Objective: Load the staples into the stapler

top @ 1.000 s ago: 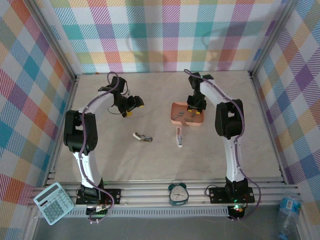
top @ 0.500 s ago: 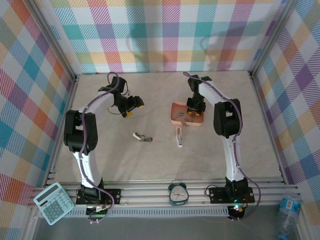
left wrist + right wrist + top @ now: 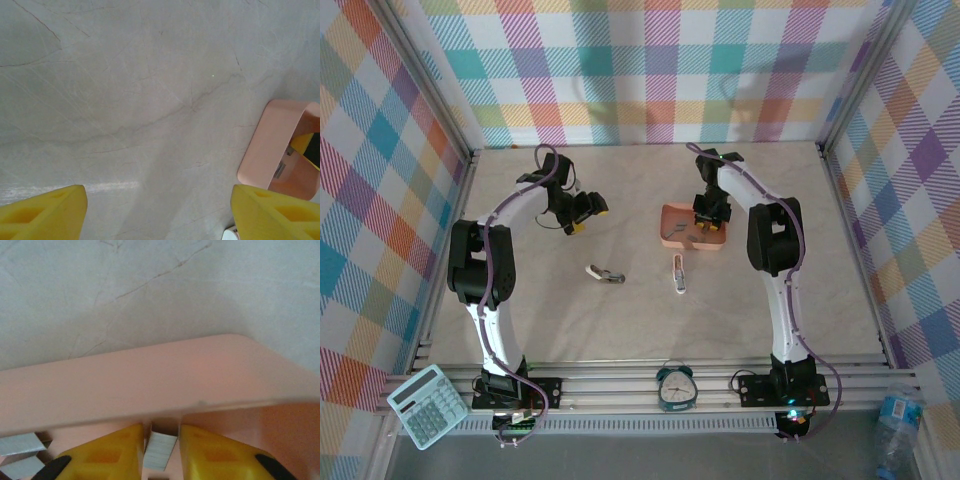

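Note:
A pink tray (image 3: pixel 671 227) right of the table's middle holds several small grey staple strips (image 3: pixel 19 445). My right gripper (image 3: pixel 706 222) reaches down into it. In the right wrist view its yellow fingers (image 3: pixel 107 452) press close on either side of one staple strip (image 3: pixel 160 452), just inside the tray's wall (image 3: pixel 150 385). One small stapler (image 3: pixel 605 273) lies on the table and a second stapler (image 3: pixel 679 274) lies in front of the tray. My left gripper (image 3: pixel 588 211) hovers open over bare table, left of the tray (image 3: pixel 272 145), with nothing between its fingers (image 3: pixel 45 212).
A clock (image 3: pixel 674 386) stands at the near rail between the arm bases. A calculator (image 3: pixel 427 405) lies at the near left and a bottle (image 3: pixel 894 417) at the near right. Checked walls close in the table on three sides.
My right gripper has shifted slightly inside the pink tray. The left arm and both staplers stay where they were.

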Controlling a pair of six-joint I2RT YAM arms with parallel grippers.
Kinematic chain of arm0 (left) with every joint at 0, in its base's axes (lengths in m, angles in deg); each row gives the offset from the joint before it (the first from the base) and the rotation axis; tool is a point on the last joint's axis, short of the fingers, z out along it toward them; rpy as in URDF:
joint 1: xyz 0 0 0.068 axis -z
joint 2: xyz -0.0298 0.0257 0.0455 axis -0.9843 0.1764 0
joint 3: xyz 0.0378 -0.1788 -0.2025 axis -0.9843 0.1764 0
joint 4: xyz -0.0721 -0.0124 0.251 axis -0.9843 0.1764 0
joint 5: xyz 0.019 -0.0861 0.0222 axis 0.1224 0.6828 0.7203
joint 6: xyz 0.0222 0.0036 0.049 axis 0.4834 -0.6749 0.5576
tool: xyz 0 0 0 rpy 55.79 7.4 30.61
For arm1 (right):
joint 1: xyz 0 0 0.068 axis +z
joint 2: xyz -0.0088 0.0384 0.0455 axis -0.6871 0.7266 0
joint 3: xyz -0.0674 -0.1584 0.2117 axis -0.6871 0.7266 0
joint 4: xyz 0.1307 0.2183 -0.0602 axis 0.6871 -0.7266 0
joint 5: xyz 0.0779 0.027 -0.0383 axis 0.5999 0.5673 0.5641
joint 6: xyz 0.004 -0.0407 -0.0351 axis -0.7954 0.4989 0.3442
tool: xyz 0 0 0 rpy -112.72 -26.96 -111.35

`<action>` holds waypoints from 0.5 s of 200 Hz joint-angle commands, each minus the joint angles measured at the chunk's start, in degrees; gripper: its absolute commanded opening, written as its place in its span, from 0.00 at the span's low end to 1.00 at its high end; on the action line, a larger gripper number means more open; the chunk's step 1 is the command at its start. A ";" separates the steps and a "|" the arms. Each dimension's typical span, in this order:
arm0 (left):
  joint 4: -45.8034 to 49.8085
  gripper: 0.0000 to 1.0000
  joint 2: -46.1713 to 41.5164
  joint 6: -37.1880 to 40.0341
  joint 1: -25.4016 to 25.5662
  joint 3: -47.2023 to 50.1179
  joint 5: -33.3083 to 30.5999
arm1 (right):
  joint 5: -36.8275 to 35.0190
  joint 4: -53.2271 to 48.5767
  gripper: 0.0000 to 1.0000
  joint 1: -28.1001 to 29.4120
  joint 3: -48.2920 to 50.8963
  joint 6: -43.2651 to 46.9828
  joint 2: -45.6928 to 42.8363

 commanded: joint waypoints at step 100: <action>2.11 0.76 -0.62 0.91 -0.06 -0.48 0.57 | 0.10 3.33 0.20 0.03 -0.66 2.02 0.33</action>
